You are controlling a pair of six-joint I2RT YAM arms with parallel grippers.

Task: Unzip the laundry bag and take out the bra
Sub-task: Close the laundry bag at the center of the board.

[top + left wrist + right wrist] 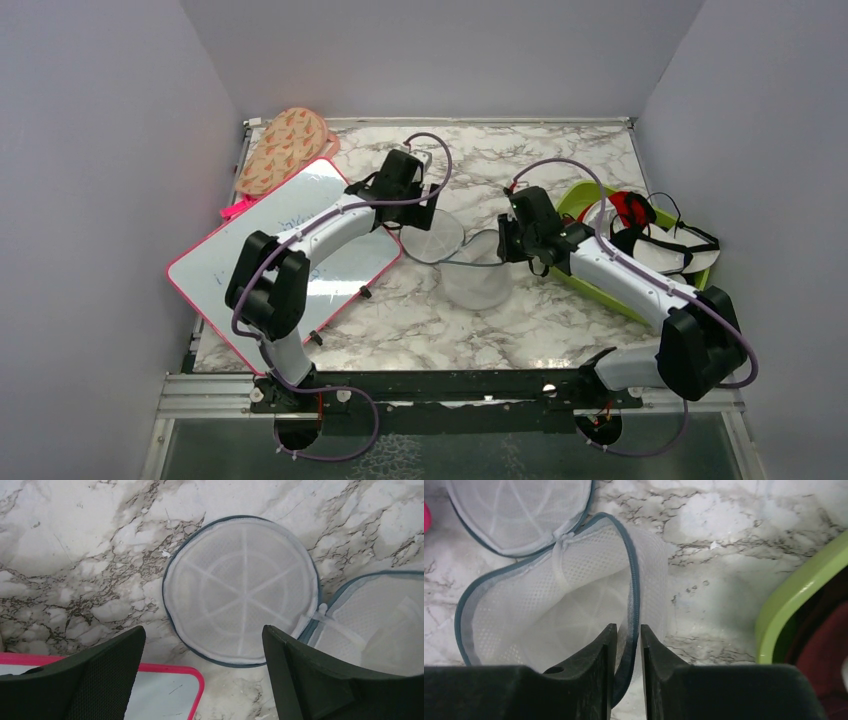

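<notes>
On a marble-patterned desk walled in grey, the laundry bag lies unzipped. Its soft white mesh drum gapes, and its flat round lid lies beside it, joined by dark zipper tape. The right fingers pinch the drum's near rim, almost closed on the mesh. The left fingers hang wide apart and empty over the lid. The bra, with black straps, appears to lie in the green tray, to the right of the bag and nearer the right arm.
</notes>
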